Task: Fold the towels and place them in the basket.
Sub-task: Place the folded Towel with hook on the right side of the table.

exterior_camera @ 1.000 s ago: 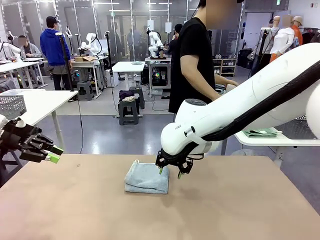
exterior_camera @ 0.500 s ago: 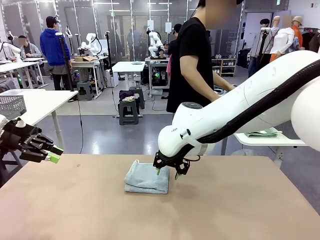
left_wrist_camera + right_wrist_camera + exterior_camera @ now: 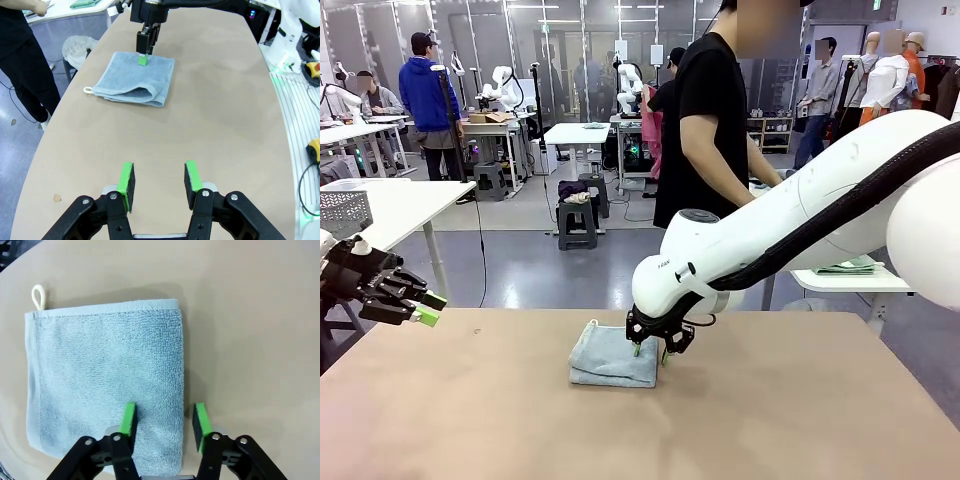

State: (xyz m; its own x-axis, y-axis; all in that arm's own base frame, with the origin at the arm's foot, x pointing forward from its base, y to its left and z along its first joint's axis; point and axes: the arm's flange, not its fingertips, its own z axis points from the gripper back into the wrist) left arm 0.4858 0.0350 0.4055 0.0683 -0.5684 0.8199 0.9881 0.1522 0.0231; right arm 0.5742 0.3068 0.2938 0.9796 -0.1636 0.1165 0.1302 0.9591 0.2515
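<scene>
Cloth under work: the blue-grey towel (image 3: 100,375), plain looped terry with a stitched hem, lies folded to a near-square on the tan table (image 3: 770,420), towards the far side and a little left of centre from my front camera. A cream hanging loop (image 3: 38,296) sticks out from one corner. In the left wrist view I see the stacked layers gaping slightly along the edge nearest that camera, and the top face is flat and smooth.

The right gripper (image 3: 651,353) stands low over the towel's right-hand edge. Its jaws are apart and straddle that edge, with one green pad (image 3: 129,421) over the terry and the other over bare table just beside it. I see no cloth pinched or lifted between them.

The left gripper (image 3: 160,180) hangs at the table's left end, well apart from the towel, with its jaws apart and nothing between them.

A mint-green towel (image 3: 842,266) lies folded on a white side table (image 3: 820,282) at the right, beyond the work table.
</scene>
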